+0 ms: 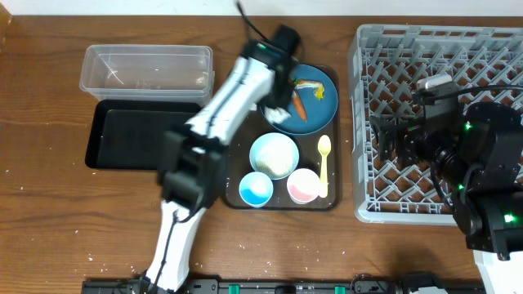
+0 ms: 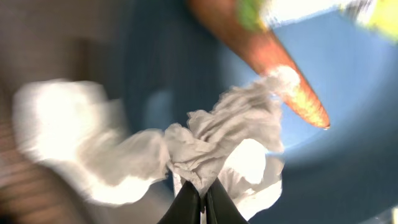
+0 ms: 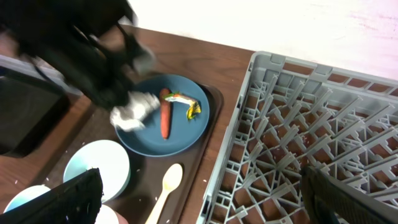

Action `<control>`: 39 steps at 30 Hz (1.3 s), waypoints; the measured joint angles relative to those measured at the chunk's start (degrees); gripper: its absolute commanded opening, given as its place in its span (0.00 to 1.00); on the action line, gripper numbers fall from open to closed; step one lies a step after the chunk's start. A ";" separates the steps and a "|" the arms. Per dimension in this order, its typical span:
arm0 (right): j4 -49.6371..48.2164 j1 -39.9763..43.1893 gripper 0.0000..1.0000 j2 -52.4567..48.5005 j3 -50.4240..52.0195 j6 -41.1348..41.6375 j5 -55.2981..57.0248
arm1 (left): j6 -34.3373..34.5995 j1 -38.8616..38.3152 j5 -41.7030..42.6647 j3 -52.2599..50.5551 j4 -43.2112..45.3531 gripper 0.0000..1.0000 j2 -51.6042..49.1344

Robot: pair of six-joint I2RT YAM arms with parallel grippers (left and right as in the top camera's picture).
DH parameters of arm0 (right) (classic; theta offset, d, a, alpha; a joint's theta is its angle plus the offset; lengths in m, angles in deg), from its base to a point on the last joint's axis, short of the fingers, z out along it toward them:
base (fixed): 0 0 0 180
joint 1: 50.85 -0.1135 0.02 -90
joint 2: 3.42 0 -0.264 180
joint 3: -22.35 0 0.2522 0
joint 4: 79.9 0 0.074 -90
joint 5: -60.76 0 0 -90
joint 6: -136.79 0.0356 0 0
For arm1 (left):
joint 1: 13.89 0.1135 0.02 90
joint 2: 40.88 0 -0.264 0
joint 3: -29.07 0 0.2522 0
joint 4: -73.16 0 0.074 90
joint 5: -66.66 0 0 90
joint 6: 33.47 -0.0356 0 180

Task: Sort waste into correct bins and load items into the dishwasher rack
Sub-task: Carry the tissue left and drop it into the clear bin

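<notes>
A crumpled white napkin (image 2: 205, 140) is pinched at its lower edge between the clenched fingers of the left gripper (image 2: 202, 190). It hangs just over the left rim of the dark-blue plate (image 1: 324, 114), which sits toward the far edge of the desk, about midway along it. The left wrist view is blurred, but it shows the paper bunched above the fingertips.

On the plate just beside the napkin lie an orange carrot (image 1: 299, 107) and a green-yellow wrapper (image 1: 309, 86). The wrapper is on the far side of the carrot's thick end.

The plate rests on the far end of a dark brown serving tray (image 1: 282, 206). Nearer on that tray stand a pale blue bowl (image 1: 274, 155), then a blue cup (image 1: 256, 189) and a pink cup (image 1: 303, 185) side by side. A pale yellow spoon (image 1: 324, 163) lies along the tray's right side.

Toward the left edge of the desk, a clear tub (image 1: 147, 69) sits at the far side. A black tray (image 1: 135, 135) is just nearer than it.

The grey dishwasher rack (image 1: 359, 122) fills the right side of the desk. The right gripper (image 1: 394, 139) hovers over it with its fingers spread wide and nothing between them.
</notes>
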 measured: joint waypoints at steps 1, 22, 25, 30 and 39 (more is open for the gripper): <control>0.00 -0.02 0.99 0.00 0.00 0.02 0.00 | 0.00 1.73 0.09 0.11 0.04 0.06 2.54; -0.04 -0.02 0.99 0.00 0.00 0.02 0.00 | -0.17 30.05 1.09 2.01 5.95 0.57 0.85; -0.20 -0.02 0.99 0.00 0.00 0.00 0.00 | 0.11 29.77 1.62 2.03 5.42 0.60 1.55; -0.44 -0.02 0.99 0.00 0.00 0.02 0.00 | 0.02 28.57 3.69 2.03 2.73 0.61 4.92; -0.61 -0.02 0.99 0.00 0.00 0.02 0.00 | -5.42 15.10 6.51 2.16 6.16 0.65 5.11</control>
